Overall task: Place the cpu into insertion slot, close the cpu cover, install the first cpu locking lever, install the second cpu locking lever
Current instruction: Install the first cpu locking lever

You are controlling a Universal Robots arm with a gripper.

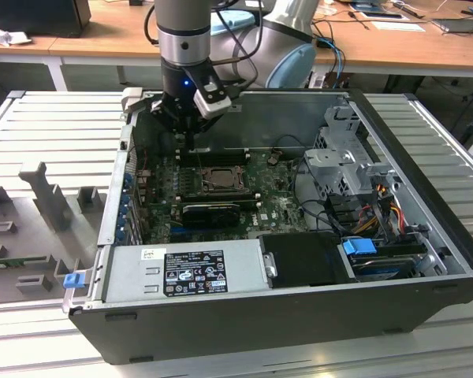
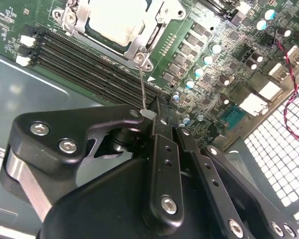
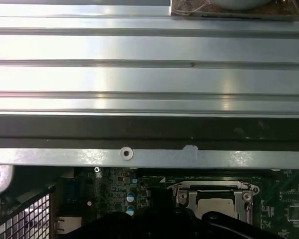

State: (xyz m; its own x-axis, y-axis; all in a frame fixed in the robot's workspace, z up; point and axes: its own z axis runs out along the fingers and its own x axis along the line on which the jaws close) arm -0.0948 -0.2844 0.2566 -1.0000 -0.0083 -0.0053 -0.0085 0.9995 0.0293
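Cpu point(image 2: 117, 20) seated in slot point(image 1: 218, 178), cover point(image 2: 148, 31) down. Claw point(image 2: 150, 115) clamped on thin lever point(image 2: 141, 84) beside the socket.

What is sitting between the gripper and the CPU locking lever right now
Nothing visible. In the second wrist view the gripper is already at the thin lever, whose rod rises from the cpu cover closed over the cpu.

Silver-grey arm point(image 1: 183, 20), pale blue joint caps, black gripper point(image 2: 154, 117), silver screws
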